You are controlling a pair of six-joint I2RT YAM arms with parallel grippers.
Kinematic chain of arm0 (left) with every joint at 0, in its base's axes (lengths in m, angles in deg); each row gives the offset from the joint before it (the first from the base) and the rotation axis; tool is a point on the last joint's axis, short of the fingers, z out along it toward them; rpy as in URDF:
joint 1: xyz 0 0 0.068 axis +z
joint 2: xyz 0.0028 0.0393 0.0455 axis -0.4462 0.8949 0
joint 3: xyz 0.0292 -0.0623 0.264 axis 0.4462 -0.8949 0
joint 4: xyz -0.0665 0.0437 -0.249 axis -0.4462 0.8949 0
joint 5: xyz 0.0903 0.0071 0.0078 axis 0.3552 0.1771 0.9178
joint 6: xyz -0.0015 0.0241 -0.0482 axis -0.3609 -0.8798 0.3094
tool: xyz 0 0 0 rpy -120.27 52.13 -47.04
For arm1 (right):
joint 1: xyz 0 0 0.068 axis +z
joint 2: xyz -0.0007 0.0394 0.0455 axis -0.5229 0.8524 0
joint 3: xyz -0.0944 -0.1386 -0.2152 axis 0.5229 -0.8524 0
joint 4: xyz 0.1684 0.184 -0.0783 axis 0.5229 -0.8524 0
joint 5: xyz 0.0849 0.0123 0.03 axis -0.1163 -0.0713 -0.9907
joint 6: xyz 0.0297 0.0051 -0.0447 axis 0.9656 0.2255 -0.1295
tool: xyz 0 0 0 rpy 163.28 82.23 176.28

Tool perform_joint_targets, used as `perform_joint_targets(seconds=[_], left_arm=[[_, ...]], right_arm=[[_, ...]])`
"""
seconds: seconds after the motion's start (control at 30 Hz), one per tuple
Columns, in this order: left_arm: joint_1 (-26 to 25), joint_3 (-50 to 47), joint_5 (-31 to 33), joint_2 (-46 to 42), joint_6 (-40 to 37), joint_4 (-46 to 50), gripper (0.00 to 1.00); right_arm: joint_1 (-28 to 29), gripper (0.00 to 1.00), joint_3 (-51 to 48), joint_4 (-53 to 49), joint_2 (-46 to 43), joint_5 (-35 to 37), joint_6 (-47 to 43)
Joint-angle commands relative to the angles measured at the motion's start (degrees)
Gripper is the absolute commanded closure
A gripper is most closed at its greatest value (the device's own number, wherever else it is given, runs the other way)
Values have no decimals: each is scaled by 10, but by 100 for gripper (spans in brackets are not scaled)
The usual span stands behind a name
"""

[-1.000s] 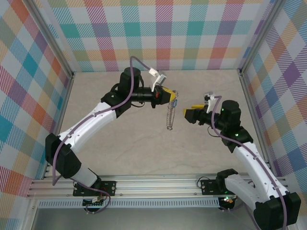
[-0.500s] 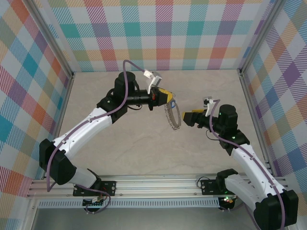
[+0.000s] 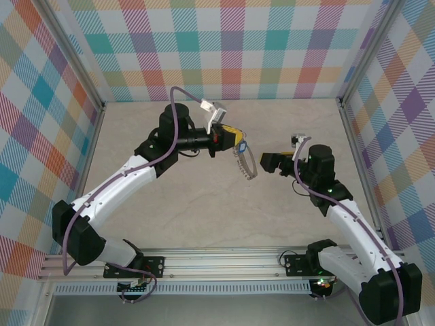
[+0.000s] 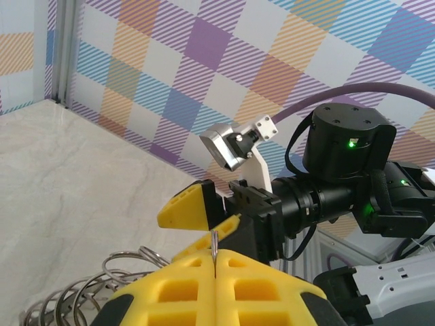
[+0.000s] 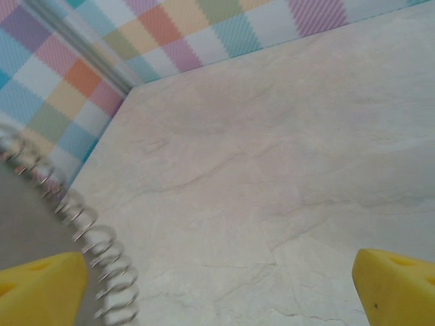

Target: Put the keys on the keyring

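Keyring wire is pinched between the closed yellow fingers of the left gripper. In the left wrist view the two foam pads press flat against each other, with a thin metal stem standing up out of the seam. The hoop's small wire loops fan out to the lower left of those pads. From above, the hoop hangs from the fingertips, clear of the table, and is seen as an open oval with its fringe of loops curving downward. A small blue speck sits right at the left fingertips. It may be the tag of the keys, but it is too small to say so with certainty.

The right gripper has its jaws spread wide and grips nothing. In its own wrist view one yellow fingertip sits in the bottom left corner and the other in the bottom right. Between them lies bare marbled tabletop, and the blurred loops of the hoop run down the left side, just beside the left-hand tip. From above, this gripper points toward the hoop from the right, near it but apart.

Both arms reach in toward the middle of the table, facing each other. Plaid walls stand around the workspace.
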Motion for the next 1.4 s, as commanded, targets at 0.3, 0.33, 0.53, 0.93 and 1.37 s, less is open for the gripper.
perform_joint_targets(seconds=[0.3, 0.33, 0.53, 0.93, 1.37], left_arm=[[-2, 2, -1, -15, 3, -45, 100], [-2, 4, -3, -12, 4, -48, 100], [-2, 5, -5, 5, 9, -65, 100], [5, 0, -17, 4, 24, -82, 100], [10, -15, -62, -17, 52, -111, 100]], right_arm=[[2, 0, 32, 20, 12, -1, -13], [2, 2, 34, 18, 12, -21, -19], [2, 15, 55, -26, 10, -71, -32], [18, 35, 48, 2, -33, -140, -32], [49, 50, 35, 77, -42, -155, -27]])
